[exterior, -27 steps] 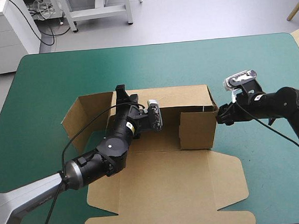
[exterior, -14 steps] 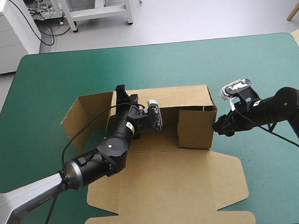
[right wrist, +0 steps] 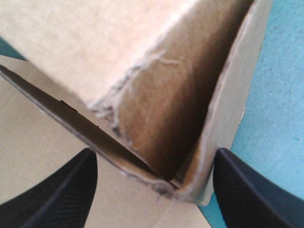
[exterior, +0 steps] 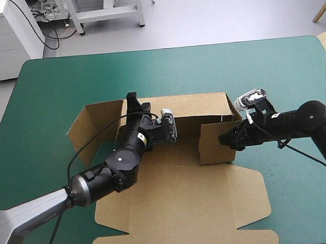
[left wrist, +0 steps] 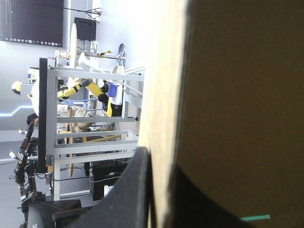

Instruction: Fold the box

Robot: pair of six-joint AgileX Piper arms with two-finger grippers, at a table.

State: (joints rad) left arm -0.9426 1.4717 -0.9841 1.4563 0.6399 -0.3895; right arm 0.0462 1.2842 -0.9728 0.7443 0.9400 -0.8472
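The left end effector point(exterior: 132, 101) is clamped on the top edge of the box's point(exterior: 179, 204) raised rear wall, its black curved fingers point(left wrist: 137, 190) pinching the thin board between them. The right end effector point(right wrist: 155, 156) stands spread. Its finely pebbled fingers point(right wrist: 57, 190) sit either side of the box's 3 o'clock corner, where an upright side flap point(exterior: 214, 144) meets the wall. Whether they touch the board I cannot tell. That corner is matte brown corrugated board with a frayed, fibrous cut edge and a shadowed hollow inside. The box sits at the middle of the smooth teal-green surface point(exterior: 165, 66), its long axis running 9 to 3 o'clock. Its lid panel lies flat toward 6 o'clock, with angled tabs at the ends. The 9 o'clock side flap point(exterior: 80, 130) splays outward.
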